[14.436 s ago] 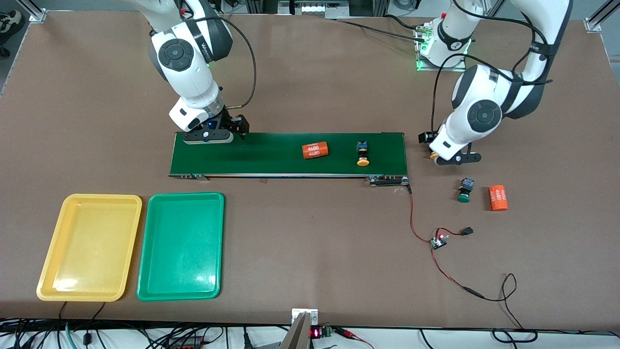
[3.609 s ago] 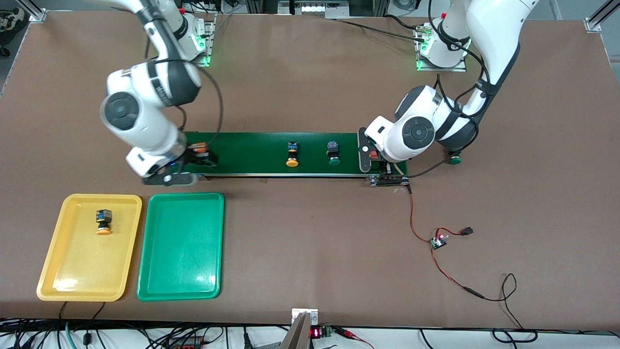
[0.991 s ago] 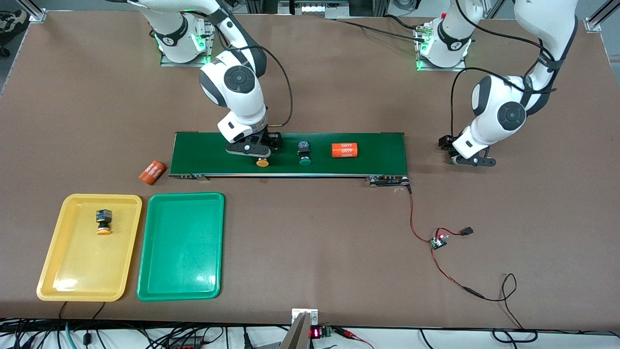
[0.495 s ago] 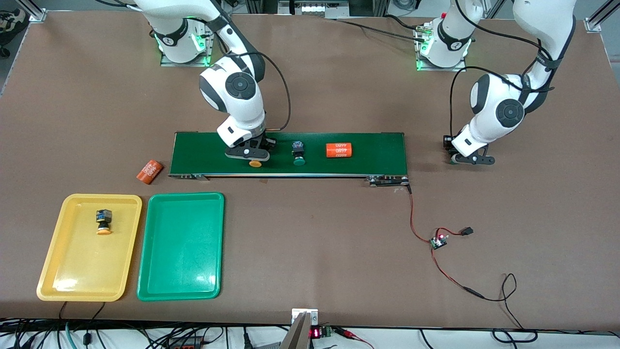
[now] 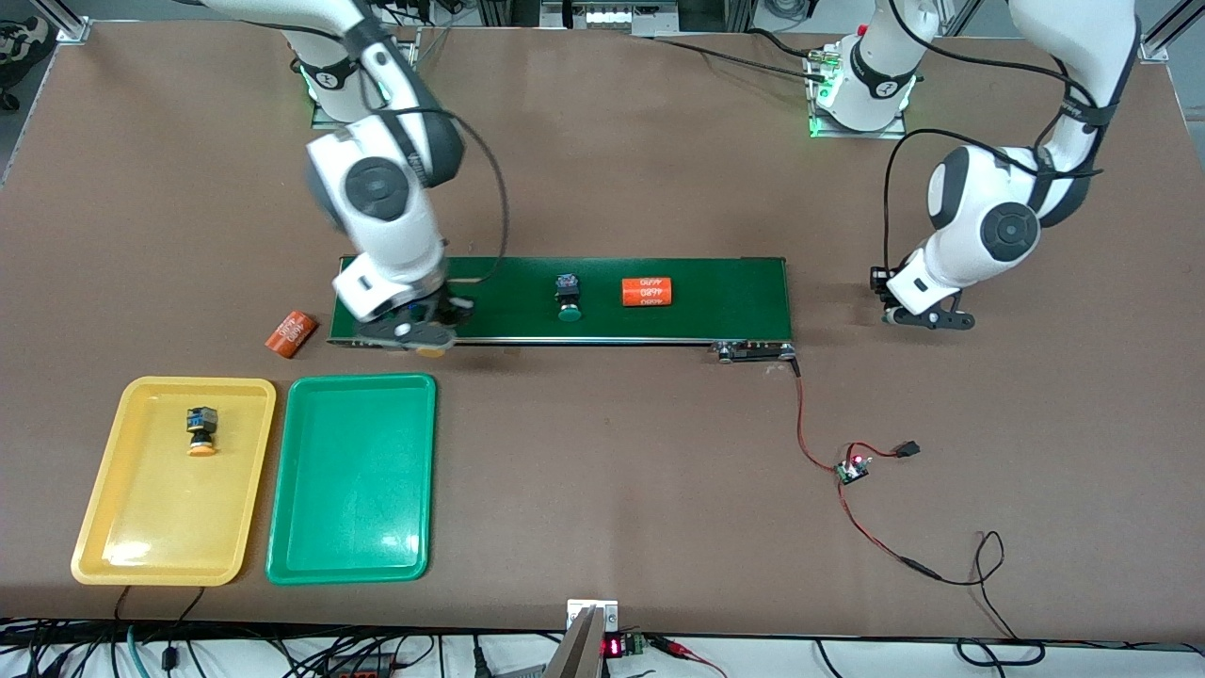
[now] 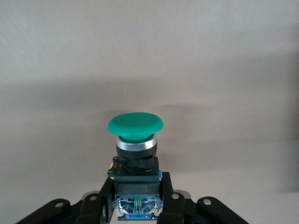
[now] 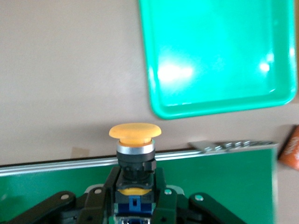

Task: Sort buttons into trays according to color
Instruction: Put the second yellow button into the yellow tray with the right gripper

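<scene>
My right gripper [image 5: 419,331] is shut on a yellow-capped button [image 7: 135,132] and hangs over the camera-side edge of the belt, at the right arm's end. My left gripper [image 5: 921,315] is shut on a green-capped button [image 6: 135,126] low over bare table, off the belt's end at the left arm's side. Another green-capped button [image 5: 568,297] lies on the belt. A second yellow-capped button [image 5: 200,430] lies in the yellow tray [image 5: 113,527]. The green tray [image 5: 353,480] beside it holds nothing; it also shows as the green tray [image 7: 215,51] in the right wrist view.
A long dark-green conveyor belt [image 5: 715,301] runs across the table's middle with an orange numbered cylinder [image 5: 647,292] on it. A second orange cylinder [image 5: 292,332] lies on the table off the belt's end at the right arm's side. A small circuit board with red wires [image 5: 852,468] lies nearer the camera.
The right gripper closed on the yellow-capped button and carried it along the belt toward the trays' end. The left gripper closed on its green-capped button. The belt's button and cylinder drifted the same way.
</scene>
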You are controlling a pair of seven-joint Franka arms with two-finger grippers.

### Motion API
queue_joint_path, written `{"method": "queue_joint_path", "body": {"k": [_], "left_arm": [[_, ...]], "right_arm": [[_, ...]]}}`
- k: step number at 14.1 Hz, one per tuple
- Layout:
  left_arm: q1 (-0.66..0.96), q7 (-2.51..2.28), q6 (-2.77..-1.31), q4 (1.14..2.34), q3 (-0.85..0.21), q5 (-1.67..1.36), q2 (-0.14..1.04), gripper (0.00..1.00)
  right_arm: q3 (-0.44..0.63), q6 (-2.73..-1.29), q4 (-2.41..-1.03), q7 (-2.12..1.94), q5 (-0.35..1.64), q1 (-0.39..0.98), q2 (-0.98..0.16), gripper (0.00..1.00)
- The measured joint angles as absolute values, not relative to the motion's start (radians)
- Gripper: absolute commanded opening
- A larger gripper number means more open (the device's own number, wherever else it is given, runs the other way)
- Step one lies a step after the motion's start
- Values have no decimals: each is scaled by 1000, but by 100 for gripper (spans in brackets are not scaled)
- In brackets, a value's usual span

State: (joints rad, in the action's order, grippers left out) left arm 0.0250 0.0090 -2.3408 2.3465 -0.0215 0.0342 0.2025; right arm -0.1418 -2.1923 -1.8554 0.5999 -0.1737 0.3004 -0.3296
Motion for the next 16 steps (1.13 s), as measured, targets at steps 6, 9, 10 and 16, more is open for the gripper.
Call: {"method": "queue_joint_path", "body": {"k": [6,9,10,16], "left_arm": [[74,-93,-2135,2141,-181,-149,201,22],[111,-238,-2180,2130,-272,-198,235,23],[122,-288,-2209,2129,-297,-200,252,25],[151,-366,-2304,2122,-332,-200,338,100]], "right_arm": [[-85,-2167,-1798,136,-96,18,-400,0],[-62,-2178,-1749,-146,-47,-111,-490,0],[-55,-2183,-1724,-230,-27,-142,-524,0],[-44,-2304,-1647,-371,-3,-181,-649,2]]}}
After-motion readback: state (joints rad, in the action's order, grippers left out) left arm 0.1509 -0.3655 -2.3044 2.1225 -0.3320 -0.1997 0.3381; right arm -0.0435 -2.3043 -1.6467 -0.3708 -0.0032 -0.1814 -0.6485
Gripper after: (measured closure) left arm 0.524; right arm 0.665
